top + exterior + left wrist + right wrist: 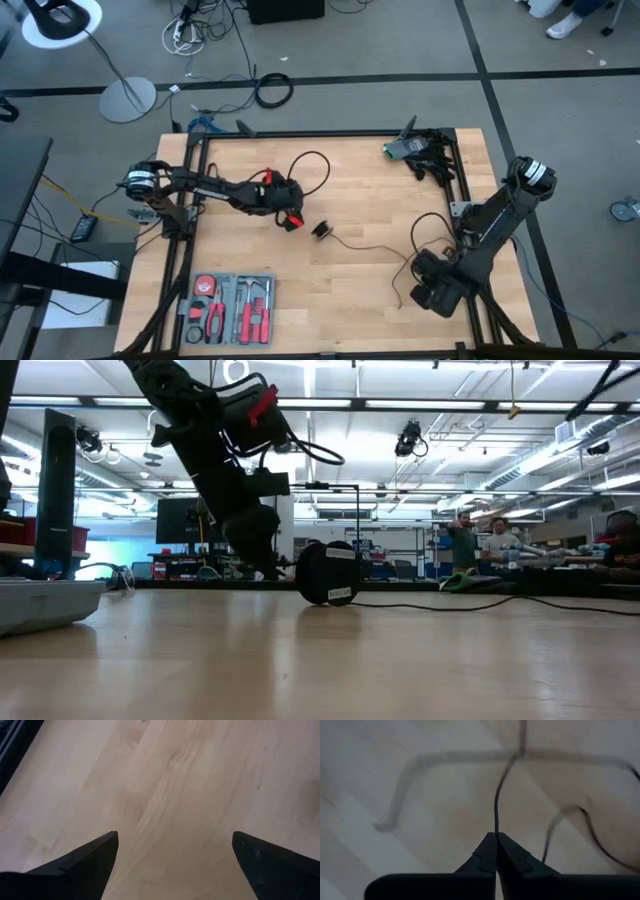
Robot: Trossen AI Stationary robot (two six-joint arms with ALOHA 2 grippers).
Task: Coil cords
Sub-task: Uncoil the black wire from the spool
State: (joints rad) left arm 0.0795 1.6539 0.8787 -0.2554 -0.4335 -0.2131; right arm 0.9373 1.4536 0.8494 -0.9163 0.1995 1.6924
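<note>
The cord is a thin black wire (365,247) lying across the wooden table. It ends in a small round black puck (320,229), which stands on its edge (328,572) near the table's middle. My left gripper (291,221) is just left of the puck. It is open over bare wood (175,855) with nothing between its fingers. My right gripper (418,286) is near the table's right front and is shut on the wire (496,810). The wire's stretch by the right arm is partly hidden under that arm. My right gripper pinches the thin wire (496,827) between its two fingertips, at a place far along the wire from the puck. The fingers point steeply down at the table. From the tips the wire runs off slack above the wood; its puck end stays on the table.
A tray of red-handled tools (230,308) sits at the near left corner. A green and black object (410,150) lies at the far right. Black frame rails (320,133) edge the table. People (480,545) stand in the room beyond.
</note>
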